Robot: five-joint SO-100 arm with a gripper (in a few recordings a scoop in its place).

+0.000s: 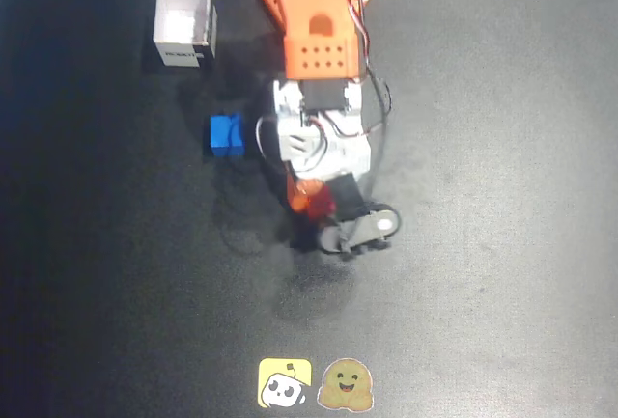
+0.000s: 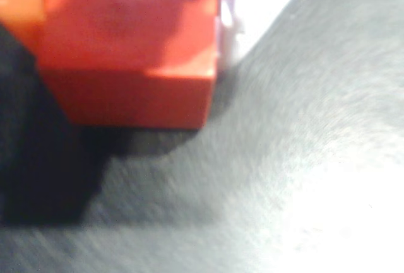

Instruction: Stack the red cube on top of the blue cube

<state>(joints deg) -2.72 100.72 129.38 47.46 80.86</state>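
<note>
Claw: in the overhead view we see the claw [image 1: 317,208] at the lower end of the orange and white arm [image 1: 319,46], pointing down at the table [image 1: 502,196].
Claw state: we see the red cube [image 1: 322,205] sitting between the fingers, partly hidden by the arm's dark parts; we read the claw as closed on it, though the fingertips themselves are too hidden for us to be sure.
Red cube: in the wrist view we find it [image 2: 126,52] large and blurred in the upper left, with its shadow on the table [image 2: 315,178] just under it; we cannot tell whether it touches the table.
Blue cube: we see the blue cube [image 1: 227,135] up and to the left of the claw in the overhead view, beside the white part of the arm and apart from the red cube.
White open box: we see it [image 1: 184,24] further up and left of the claw, beyond the blue cube.
Stickers: two cartoon stickers [image 1: 316,384] lie near the bottom edge, below the claw.
</note>
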